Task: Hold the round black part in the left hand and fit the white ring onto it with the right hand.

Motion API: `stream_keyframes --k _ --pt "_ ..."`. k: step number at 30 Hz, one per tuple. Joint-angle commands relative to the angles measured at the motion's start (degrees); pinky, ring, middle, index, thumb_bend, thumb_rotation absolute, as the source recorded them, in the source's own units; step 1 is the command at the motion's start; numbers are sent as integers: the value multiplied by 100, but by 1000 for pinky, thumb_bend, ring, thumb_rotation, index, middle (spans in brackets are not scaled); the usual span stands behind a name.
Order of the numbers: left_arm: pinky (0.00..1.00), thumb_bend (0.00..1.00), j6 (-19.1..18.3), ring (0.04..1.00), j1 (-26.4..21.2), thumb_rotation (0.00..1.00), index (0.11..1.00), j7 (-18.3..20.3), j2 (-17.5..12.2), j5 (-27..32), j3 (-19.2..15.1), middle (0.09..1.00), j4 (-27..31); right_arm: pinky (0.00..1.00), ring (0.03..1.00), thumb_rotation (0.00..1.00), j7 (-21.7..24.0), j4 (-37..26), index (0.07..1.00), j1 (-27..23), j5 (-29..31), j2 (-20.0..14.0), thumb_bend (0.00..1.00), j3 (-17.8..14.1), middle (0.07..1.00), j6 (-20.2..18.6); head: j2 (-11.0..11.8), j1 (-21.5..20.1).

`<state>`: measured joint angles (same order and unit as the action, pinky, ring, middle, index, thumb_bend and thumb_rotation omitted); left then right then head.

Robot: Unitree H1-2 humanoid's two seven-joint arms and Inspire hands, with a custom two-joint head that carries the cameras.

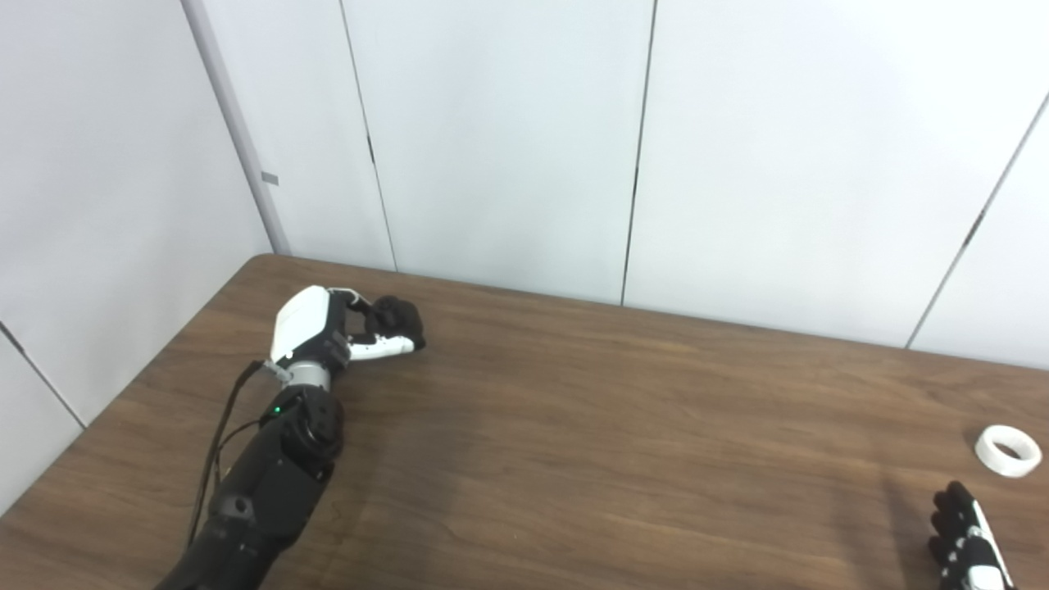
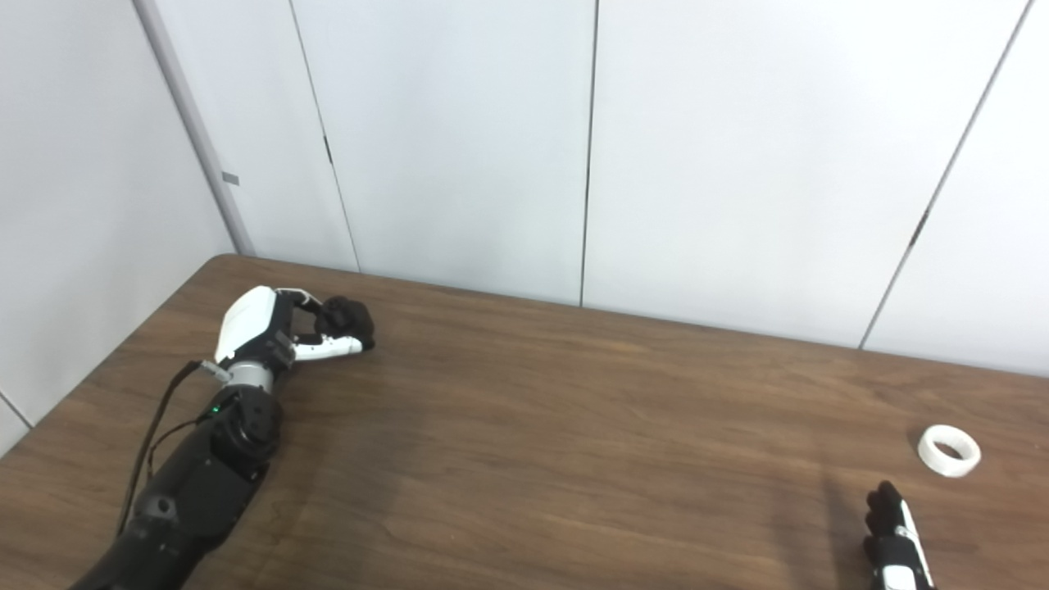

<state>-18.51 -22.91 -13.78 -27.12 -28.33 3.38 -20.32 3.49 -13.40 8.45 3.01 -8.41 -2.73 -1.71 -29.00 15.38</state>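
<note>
Clamping my left hand (image 1: 328,328) on the black part (image 1: 399,318), I risk knocking the white ring (image 1: 1007,450) across the counter (image 1: 623,459) with my right hand (image 1: 965,541), which is open and empty.

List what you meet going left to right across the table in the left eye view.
Left hand closed around the round black part → bare wooden table → right hand → white ring.

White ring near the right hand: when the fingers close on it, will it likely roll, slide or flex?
The white ring lies flat on the table, hole up, so it probably will not roll unless tipped on edge. It looks thick-walled and smooth, so likely rigid, but it may skate on the wood if nudged. The right hand is just short of it, not touching.
</note>
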Motion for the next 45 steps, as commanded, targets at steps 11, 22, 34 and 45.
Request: stream_keyframes --k 11,22,34,45 --pt "1000 525 -172 888 468 57 485 333 270 -520 263 780 1545 1000 984 1000 -73 -55 1000 -74 -162 139 330 108 975 72 -37 -227" --pt "1000 525 -11 898 979 56 485 498 752 -1194 934 786 2524 1000 959 1000 -144 198 991 -144 -299 219 384 154 950 320 -130 -551" --pt "1000 525 381 888 1258 59 484 602 1076 -1920 1479 787 2846 1000 945 1000 -266 275 975 -225 -532 322 485 316 942 267 -324 -1045" --pt "1000 525 720 887 1739 60 484 825 1385 -2390 1960 784 2987 1000 935 1000 -448 140 959 -228 -675 507 499 434 923 166 -553 -1449"
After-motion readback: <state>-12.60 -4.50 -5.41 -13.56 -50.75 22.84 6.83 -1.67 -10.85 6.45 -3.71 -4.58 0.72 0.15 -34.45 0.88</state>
